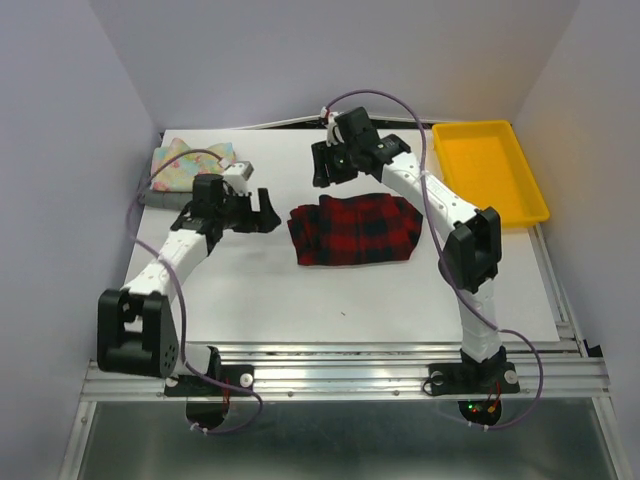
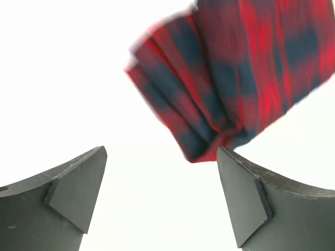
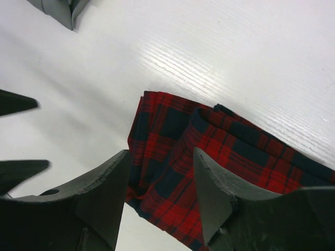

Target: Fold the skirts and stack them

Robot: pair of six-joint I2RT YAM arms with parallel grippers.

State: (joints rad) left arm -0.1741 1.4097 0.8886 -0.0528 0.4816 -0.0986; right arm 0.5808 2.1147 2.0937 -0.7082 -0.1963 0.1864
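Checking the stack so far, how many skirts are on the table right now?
3: plaid skirt mid-table, floral skirt at the far left corner, and a grey skirt mostly hidden under it.

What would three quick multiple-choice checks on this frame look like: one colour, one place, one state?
1. What colour is the tray at the table's far right corner?
A. blue
B. green
C. yellow

2. Where does the plaid skirt lie?
A. inside the tray
B. flat on the table, near its middle
C. draped over the table's near edge

3. How does the left gripper stand?
A. open, holding nothing
B. shut on the plaid skirt
C. shut on the tray's rim

Answers:
1 C: the tray is plainly yellow in the top view.
2 B: the plaid skirt rests on the white tabletop, apart from the tray.
3 A: the left wrist view shows its jaws wide apart with only bare table between them, the skirt lying beyond the tips.
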